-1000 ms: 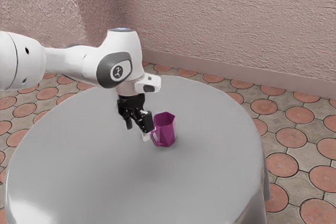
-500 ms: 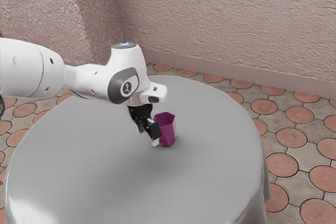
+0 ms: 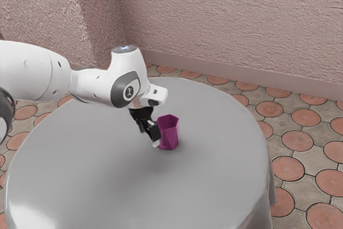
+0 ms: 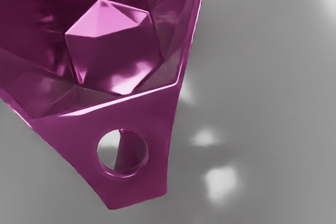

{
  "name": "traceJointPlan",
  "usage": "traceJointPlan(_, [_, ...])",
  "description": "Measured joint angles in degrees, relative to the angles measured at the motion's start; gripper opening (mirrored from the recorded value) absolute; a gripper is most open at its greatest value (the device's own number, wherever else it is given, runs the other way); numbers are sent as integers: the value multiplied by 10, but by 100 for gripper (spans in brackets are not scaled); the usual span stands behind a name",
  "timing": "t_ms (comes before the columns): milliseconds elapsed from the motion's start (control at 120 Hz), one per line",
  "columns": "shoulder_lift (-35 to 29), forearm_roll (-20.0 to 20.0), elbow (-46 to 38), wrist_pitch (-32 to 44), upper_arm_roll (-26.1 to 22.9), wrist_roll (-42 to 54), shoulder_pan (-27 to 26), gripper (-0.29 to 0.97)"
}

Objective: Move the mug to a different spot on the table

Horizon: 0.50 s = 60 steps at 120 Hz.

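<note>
Mug (image 3: 169, 132) sits upright on table (image 3: 107, 181) w/ our gripper (image 3: 154, 135) at its handle (image 4: 134, 182); we can't tell if it's clamped.

We read this as a home-type room or covered patio, w/ nothing lab- or shop-like about it. Evidence: floor (image 3: 305, 116) of round terracotta tiles w/ pale grout; rough pink stucco walls (image 3: 241, 14) meeting in a corner at the exterior view's upper left; a plain pinkish baseboard (image 3: 241, 72) along the bottom of the wall. Furniture is one round table (image 3: 107, 186) under a smooth grey cloth that hangs over its edge. On it stands a purple faceted mug (image 3: 168, 131), i.e. household stuff. Surfaces look rendered, so a sim room.
</note>
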Motion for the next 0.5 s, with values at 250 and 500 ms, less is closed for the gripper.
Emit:
traceJointPlan(250, [25,-13,21,13,1,13,1,68])
traceJointPlan(500, [34,-21,22,26,3,22,2,63])
